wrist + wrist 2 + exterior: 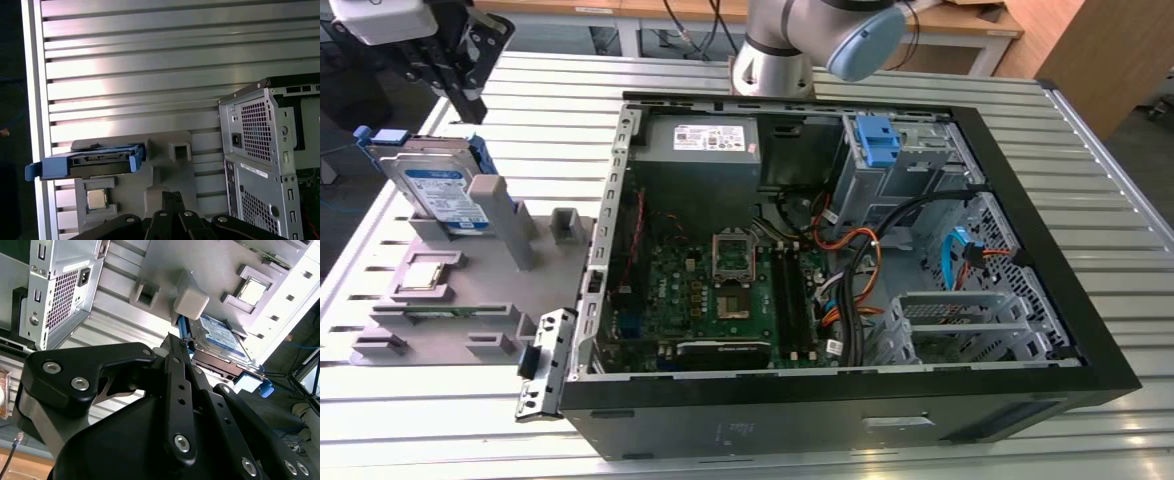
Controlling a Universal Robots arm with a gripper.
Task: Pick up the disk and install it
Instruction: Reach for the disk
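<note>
While the disk (444,188) stands on its edge in the grey holder (487,288) on the tabletop (440,425), beside the open computer case (854,428), the tool (172,196) hangs near it, closed together, holding nothing.

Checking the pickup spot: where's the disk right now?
In the exterior view the disk stands on edge in the grey holder at the exterior view's left, outside the open computer case.
</note>
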